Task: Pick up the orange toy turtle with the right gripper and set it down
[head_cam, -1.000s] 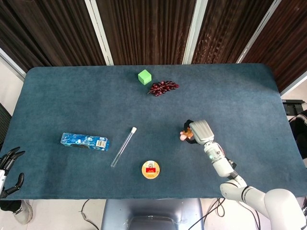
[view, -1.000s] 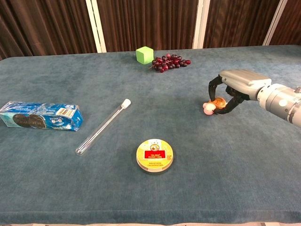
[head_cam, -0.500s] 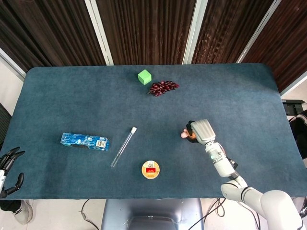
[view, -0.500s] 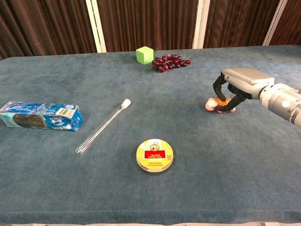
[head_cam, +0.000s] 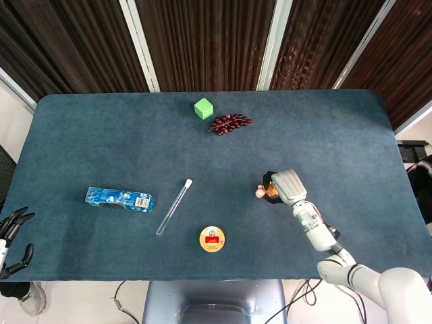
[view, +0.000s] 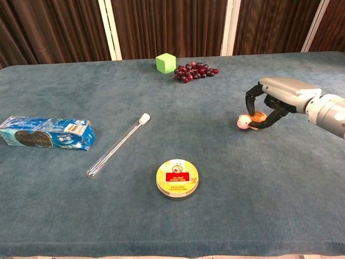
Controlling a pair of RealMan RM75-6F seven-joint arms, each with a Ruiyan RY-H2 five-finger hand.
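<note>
The right hand (view: 268,104) grasped the orange toy turtle (view: 253,120) beneath its curled fingers, just above the desk (view: 226,216); the left hand (head_cam: 12,236) hung released, at the desk's left edge

- Right hand (head_cam: 285,184) holds the orange turtle (head_cam: 265,192) over the table (head_cam: 101,135).
- Left hand (head_cam: 12,233) hangs at the table's left edge, fingers apart.
- Green cube (head_cam: 203,108) sits beside the grapes (head_cam: 229,123).
</note>
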